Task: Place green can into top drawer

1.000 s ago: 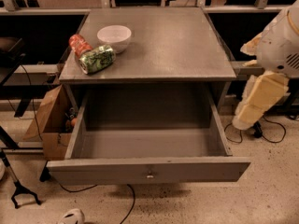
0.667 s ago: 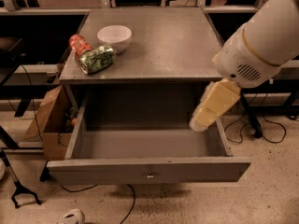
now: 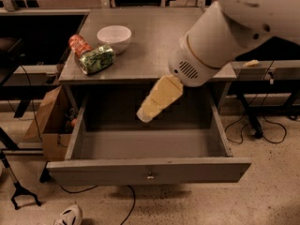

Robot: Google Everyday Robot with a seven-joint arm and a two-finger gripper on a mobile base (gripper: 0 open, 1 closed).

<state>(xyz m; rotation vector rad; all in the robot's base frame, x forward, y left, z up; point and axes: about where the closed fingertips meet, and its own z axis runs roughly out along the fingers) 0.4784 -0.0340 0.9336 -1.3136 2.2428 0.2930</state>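
The green can lies on its side on the grey table top, near the left edge, touching a red-orange can. The top drawer is pulled fully open under the table top; its inside shows nothing in it, and a small metal knob sits mid-front. My gripper, cream-coloured at the end of a big white arm, hangs over the back middle of the open drawer, right of and below the can, apart from it.
A white bowl stands just behind the two cans. A brown cardboard box sits on the floor left of the drawer. Cables run on the floor at right. A black stand foot and a white object lie at bottom left.
My arm has swung in from the right side of the table to the left, bringing the gripper over the open drawer. The cans, bowl and drawer have not moved.
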